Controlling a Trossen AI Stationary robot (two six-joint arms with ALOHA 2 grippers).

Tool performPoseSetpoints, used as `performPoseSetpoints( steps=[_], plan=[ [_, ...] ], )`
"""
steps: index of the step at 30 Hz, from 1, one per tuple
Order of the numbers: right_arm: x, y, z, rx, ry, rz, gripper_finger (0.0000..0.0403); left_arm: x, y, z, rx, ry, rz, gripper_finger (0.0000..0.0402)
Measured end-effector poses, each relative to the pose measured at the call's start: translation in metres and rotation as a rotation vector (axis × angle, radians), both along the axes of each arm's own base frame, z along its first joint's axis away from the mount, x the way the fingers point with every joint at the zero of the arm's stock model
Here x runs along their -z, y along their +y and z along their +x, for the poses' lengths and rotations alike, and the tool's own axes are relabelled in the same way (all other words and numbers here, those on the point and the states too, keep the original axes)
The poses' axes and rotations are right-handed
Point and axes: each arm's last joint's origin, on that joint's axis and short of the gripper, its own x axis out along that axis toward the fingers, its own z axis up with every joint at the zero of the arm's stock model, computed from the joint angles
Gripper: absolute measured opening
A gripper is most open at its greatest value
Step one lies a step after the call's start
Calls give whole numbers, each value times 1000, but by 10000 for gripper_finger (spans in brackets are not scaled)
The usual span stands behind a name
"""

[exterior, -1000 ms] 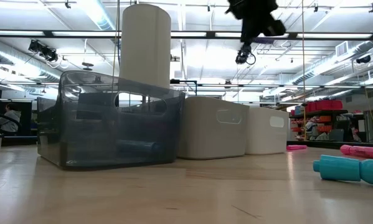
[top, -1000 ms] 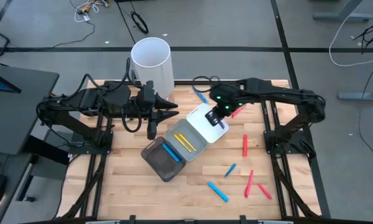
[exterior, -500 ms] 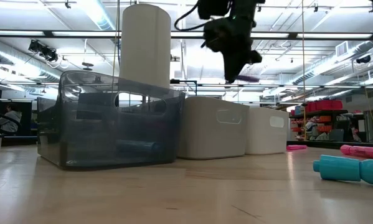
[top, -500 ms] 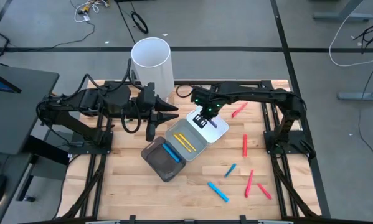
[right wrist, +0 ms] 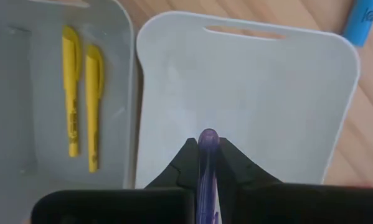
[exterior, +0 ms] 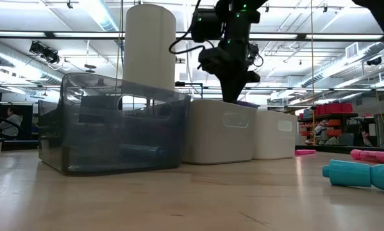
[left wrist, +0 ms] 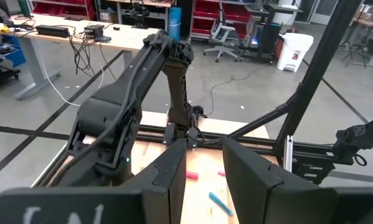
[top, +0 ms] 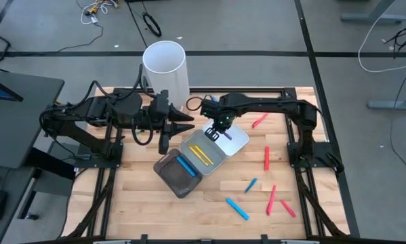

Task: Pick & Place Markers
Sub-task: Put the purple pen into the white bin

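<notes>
I am holding a purple marker [right wrist: 207, 163] in my right gripper [top: 216, 130], the two fingers clamped on its barrel so that its rounded tip sticks out past them. The right gripper is hanging above the white tray [right wrist: 248, 106], over the end of it nearest the far edge of the desk [top: 141, 217]; in the low view it is hovering just above that tray's rim [exterior: 220, 102]. The white tray's floor is showing bare beneath the marker.

Next to it, touching side to side, the grey tray [top: 201, 154] is carrying two yellow markers [right wrist: 80, 93] lying parallel, and the dark see-through tray [top: 177, 173] beyond that is carrying a blue marker [top: 186, 167].

My left gripper [top: 164, 140] is waiting above the desk near the tall white cylinder [top: 165, 68], its fingers [left wrist: 248, 174] standing slightly apart with nothing between them.

Other markers are lying loose on the desk toward its right edge: red markers [top: 266, 158] and blue markers [top: 237, 209] between the trays and the near right corner, one more red marker [top: 259, 121] close to the far edge, and a blue marker [right wrist: 364, 22] just beside the white tray's corner.
</notes>
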Motion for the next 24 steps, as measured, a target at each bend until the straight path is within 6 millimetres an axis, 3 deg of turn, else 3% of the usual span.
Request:
performPoseSetpoints(
  steps=[24],
  plan=[
    [52, -8, 16, -5, 101, 6, 19, 1, 0, 0, -3, 5, -17, 112]
  ],
)
